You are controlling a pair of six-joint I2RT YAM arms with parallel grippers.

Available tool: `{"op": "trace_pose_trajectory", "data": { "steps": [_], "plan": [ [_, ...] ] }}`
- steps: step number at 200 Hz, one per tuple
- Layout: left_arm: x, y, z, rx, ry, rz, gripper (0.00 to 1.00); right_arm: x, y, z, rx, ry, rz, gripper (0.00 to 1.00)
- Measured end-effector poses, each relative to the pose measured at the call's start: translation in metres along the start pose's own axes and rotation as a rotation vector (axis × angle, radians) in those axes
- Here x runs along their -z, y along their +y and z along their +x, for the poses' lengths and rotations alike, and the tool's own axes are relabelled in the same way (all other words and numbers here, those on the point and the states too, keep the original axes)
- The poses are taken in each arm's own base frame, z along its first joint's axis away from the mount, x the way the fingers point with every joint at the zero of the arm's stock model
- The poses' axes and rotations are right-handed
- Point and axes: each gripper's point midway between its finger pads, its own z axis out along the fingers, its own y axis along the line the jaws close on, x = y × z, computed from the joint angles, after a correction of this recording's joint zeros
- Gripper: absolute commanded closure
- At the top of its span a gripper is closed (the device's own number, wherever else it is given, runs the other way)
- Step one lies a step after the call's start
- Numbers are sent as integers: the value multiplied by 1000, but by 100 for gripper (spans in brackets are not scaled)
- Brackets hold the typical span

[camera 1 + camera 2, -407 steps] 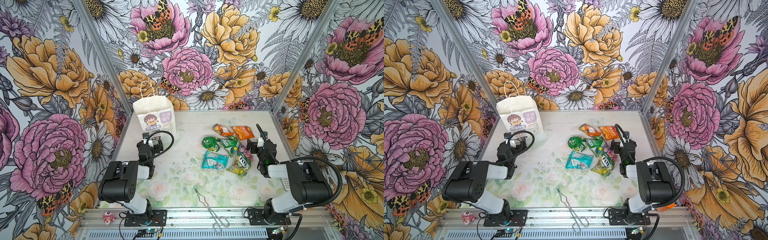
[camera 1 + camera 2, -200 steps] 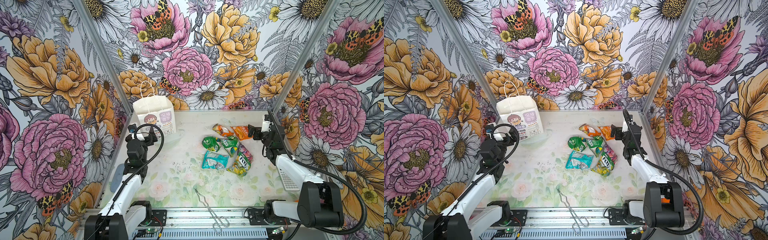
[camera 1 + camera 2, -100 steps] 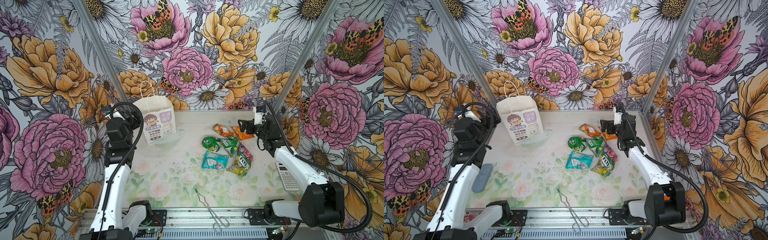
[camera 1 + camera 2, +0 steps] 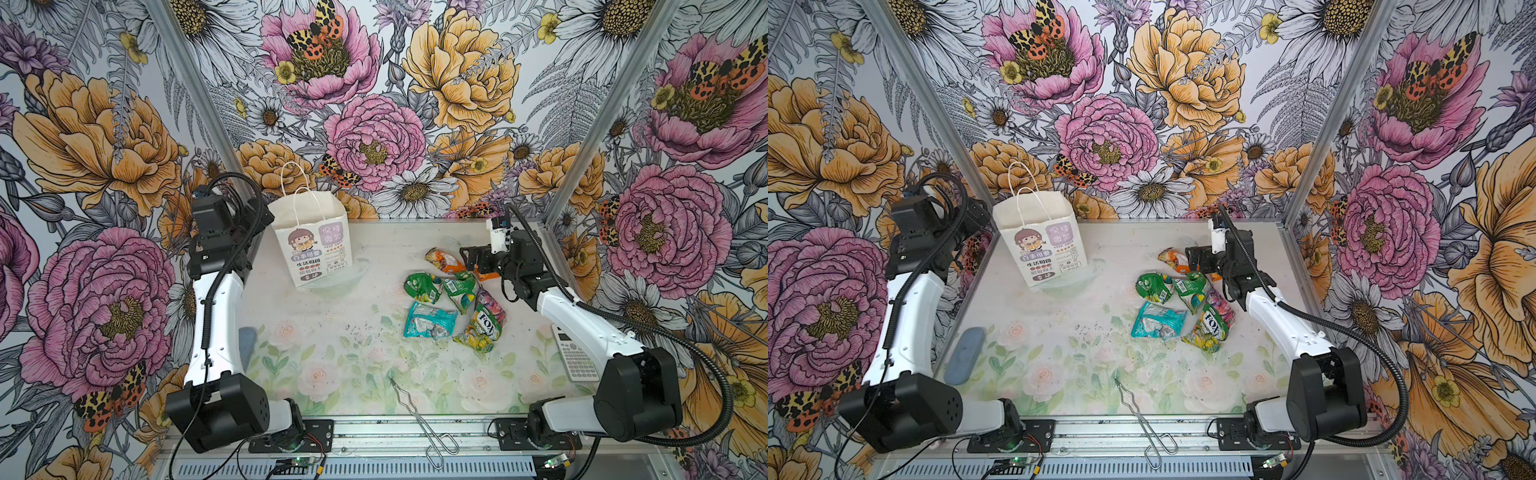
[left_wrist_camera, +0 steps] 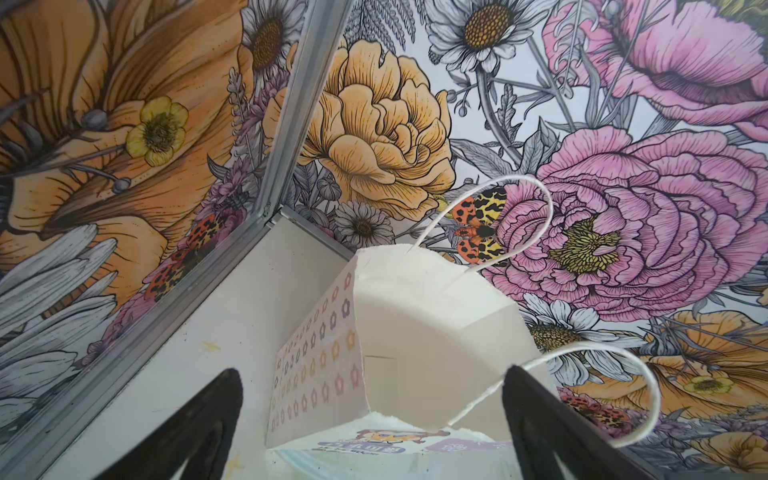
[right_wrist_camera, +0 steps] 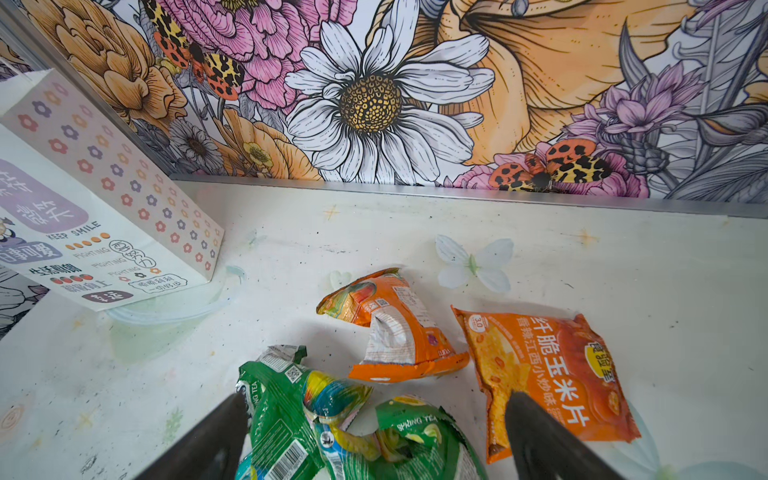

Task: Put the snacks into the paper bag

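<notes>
The left gripper (image 5: pixel 372 374) shows only two dark fingers (image 5: pixel 195 428) in its wrist view, spread wide and holding nothing. In both top views its own wrist and cable hide them. Just ahead of them stands one paper bag (image 5: pixel 436 332), upright with its mouth open and its base within the frame. One cord handle (image 5: pixel 590 353) crosses a fingertip.

Seven snacks (image 4: pixel 430 320) lie well away from those fingers, clustered at the right gripper (image 6: pixel 376 398): two orange, two green, one teal, one purple-pink and one FOX packet (image 4: pixel 482 326). The right fingers are wide and empty. The green packets (image 6: pixel 282 415) lie between them, and the flat orange packet (image 6: pixel 548 365) runs under one tip; contact cannot be told.
</notes>
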Motion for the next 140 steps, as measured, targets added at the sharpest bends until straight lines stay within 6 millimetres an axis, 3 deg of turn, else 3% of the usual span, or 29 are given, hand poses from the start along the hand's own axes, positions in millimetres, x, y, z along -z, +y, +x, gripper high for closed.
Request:
{"op": "trace_pose_trajectory", "data": {
  "steps": [53, 107, 140],
  "plan": [
    [-37, 6, 10, 29, 103, 13, 1, 0, 9, -2, 10, 3, -12, 2],
    [-83, 23, -18, 83, 124, 50, 1, -3, 17, 3, 7, 19, -23, 2],
    [-126, 27, -28, 139, 156, 144, 1, -7, 18, 8, 5, 33, -16, 2]
  ]
}}
